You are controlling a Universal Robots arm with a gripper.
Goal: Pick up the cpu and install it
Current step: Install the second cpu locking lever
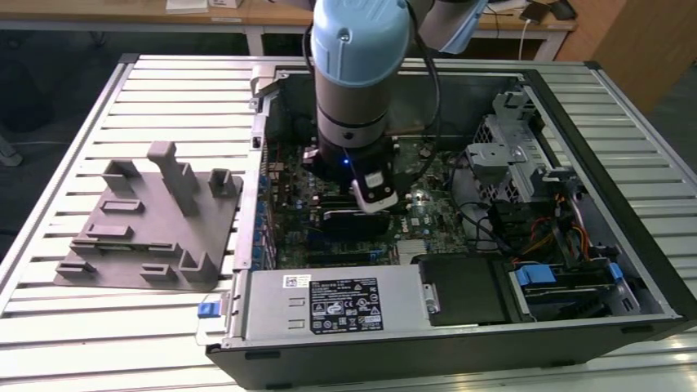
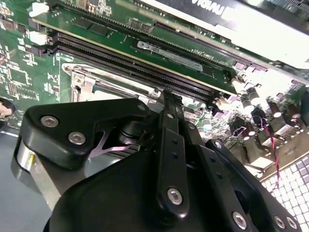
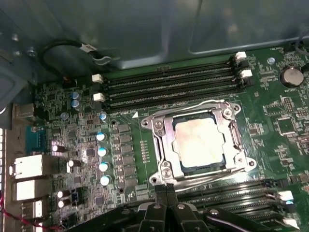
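The cpu (image 3: 200,142) lies flat in the motherboard socket, its silver top smeared with pale paste. The socket's metal frame (image 3: 161,140) and wire levers surround it. In the first wrist view my gripper (image 3: 166,187) is just beside the socket's edge, apart from the cpu, and its two dark fingers (image 3: 161,195) are pressed together with nothing between them. The second wrist view shows the same shut gripper (image 2: 168,96) over the board beside the socket frame (image 2: 84,84). In the exterior view the gripper (image 1: 376,202) hangs low inside the open computer case (image 1: 610,269).
Memory slots (image 3: 169,84) run along both sides of the socket, and a memory module (image 2: 145,46) stands close by. A silver power supply box (image 1: 326,306) and a drive cage (image 1: 512,155) crowd the case. A grey holder (image 1: 153,220) sits on the slatted table at the exterior view's left.
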